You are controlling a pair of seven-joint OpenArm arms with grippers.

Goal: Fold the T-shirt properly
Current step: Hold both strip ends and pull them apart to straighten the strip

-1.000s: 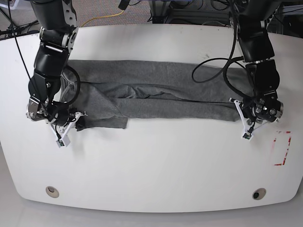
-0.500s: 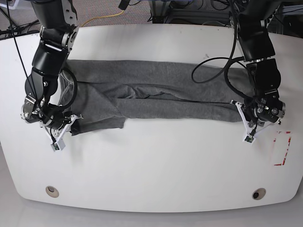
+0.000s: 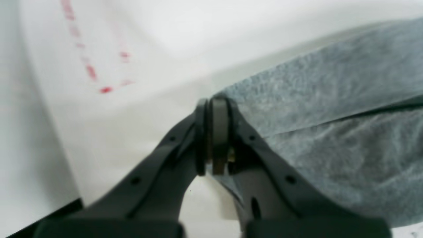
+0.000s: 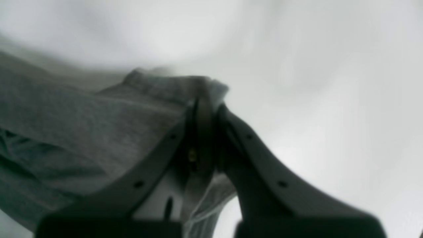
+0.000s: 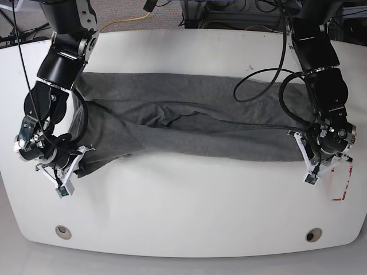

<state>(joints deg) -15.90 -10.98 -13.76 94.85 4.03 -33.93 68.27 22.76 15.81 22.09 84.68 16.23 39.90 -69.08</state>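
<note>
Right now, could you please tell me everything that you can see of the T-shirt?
The T-shirt is plain grey, of soft-looking knit cloth. It lies spread wide across the white table, partly folded, with creases and a long fold edge running along it. The left gripper and the right gripper, both closed, pinch its near edge, one towards each end. Whether its underside is smooth cannot be seen.

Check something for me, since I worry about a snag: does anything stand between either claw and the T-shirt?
Nothing visible does. The left claw is shut on the T-shirt at one end, and the right claw is shut on it at the other, with no other thing between claw and cloth.
</note>
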